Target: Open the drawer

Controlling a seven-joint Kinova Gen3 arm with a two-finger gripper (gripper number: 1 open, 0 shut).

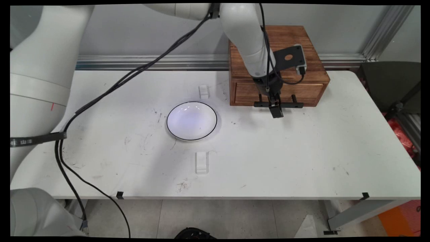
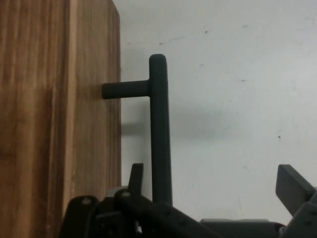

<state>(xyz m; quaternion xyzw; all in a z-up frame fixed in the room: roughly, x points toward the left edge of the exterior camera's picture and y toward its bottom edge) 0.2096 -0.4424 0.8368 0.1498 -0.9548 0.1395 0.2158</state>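
A brown wooden box [image 1: 304, 43] stands at the table's back right, with a drawer [image 1: 245, 94] in its front face. A black bar handle [image 1: 292, 105] runs across the drawer on two posts. My gripper [image 1: 276, 112] comes down at the middle of this handle. In the hand view the gripper [image 2: 213, 183] is open and the handle bar [image 2: 160, 129] runs between its fingers, close to the left finger [image 2: 135, 176] and apart from the right one [image 2: 292, 184]. The drawer front [image 2: 59, 124] fills the left side and looks closed.
A white plate with a thin black rim [image 1: 191, 121] lies near the table's middle, left of the box. Two small white blocks [image 1: 204, 91] [image 1: 202, 162] sit behind and in front of it. Black cables [image 1: 111, 89] hang across the left. A dark chair [image 1: 393, 84] stands beyond the right edge.
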